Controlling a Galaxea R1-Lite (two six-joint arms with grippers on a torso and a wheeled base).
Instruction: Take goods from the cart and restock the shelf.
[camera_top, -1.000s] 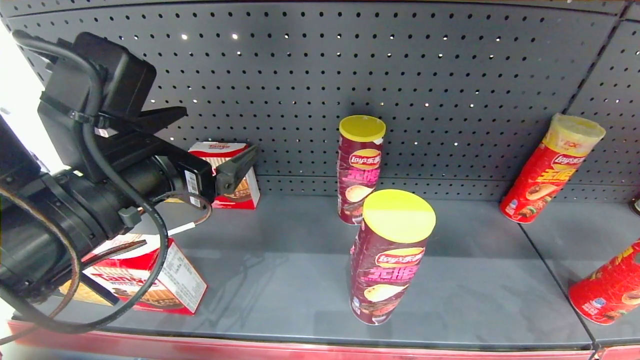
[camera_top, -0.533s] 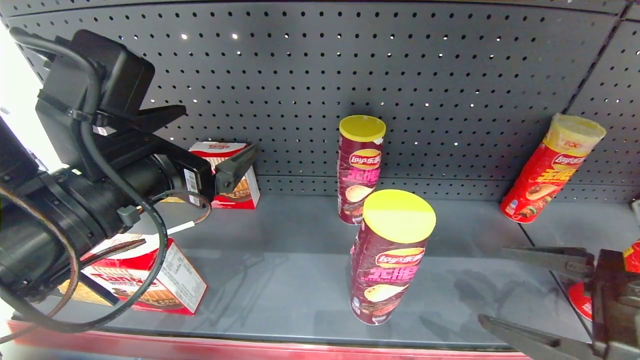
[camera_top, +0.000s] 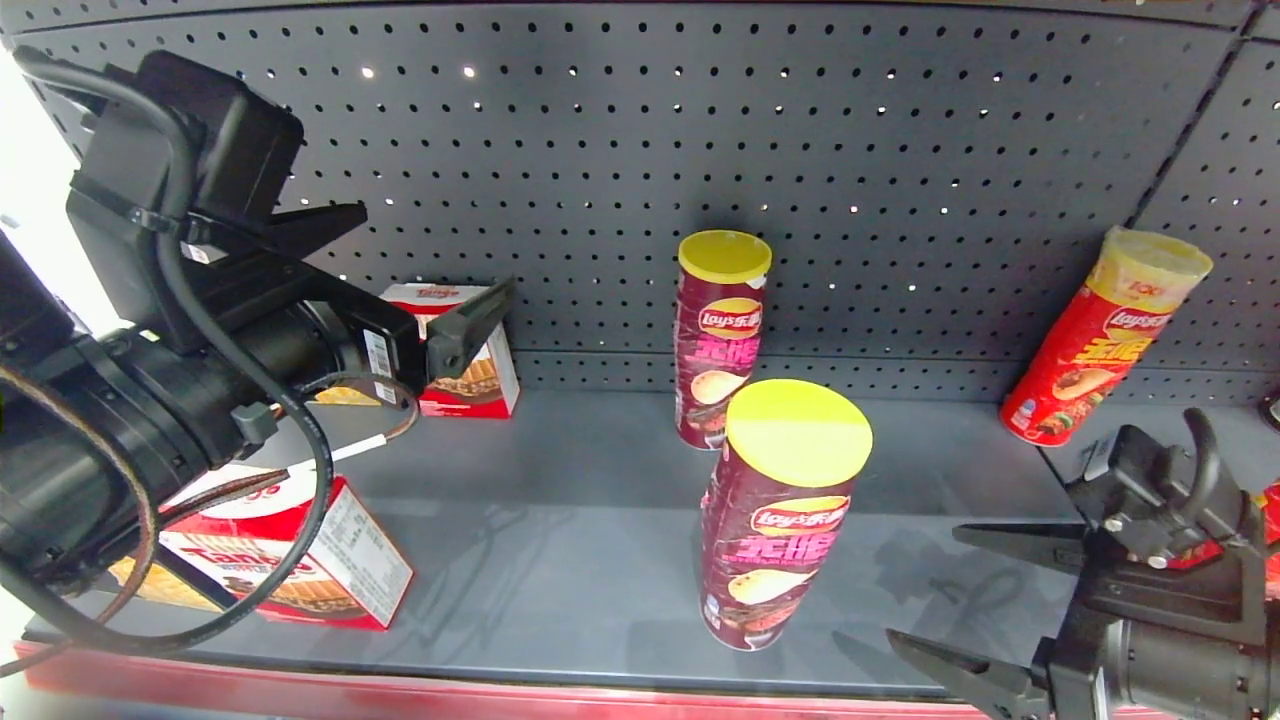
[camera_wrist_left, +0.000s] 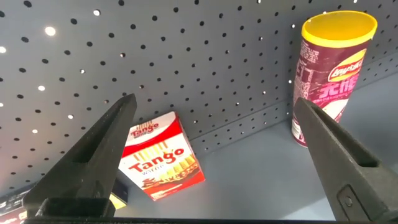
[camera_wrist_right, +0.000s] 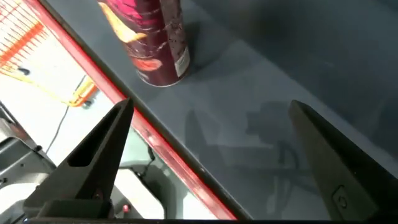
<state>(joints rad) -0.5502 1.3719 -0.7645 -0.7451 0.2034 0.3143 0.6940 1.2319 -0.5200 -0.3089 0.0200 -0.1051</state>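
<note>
Head view: your right gripper (camera_top: 922, 585) was absent a second ago. It has since come in from the right edge and now hangs over the front edge of the shelf (camera_top: 560, 540), jaws released and carrying nothing. It is near the front chip can (camera_top: 780, 520) but apart from it. Your left gripper (camera_top: 438, 250) has barely moved, jaws also spread and empty, in front of the rear wafer box (camera_top: 495, 375). The cans and boxes have not moved.

Left wrist view: between the open jaws of the left gripper (camera_wrist_left: 214, 102) you see the rear wafer box (camera_wrist_left: 161, 165) upright against the pegboard, and the back chip can (camera_wrist_left: 333, 74) off to one side.

Right wrist view: the right gripper (camera_wrist_right: 211, 106) straddles bare shelf (camera_wrist_right: 280, 81), the front chip can (camera_wrist_right: 155, 43) just beyond one jaw.

Both arms are empty-handed, so I judge nothing is being stocked yet.
</note>
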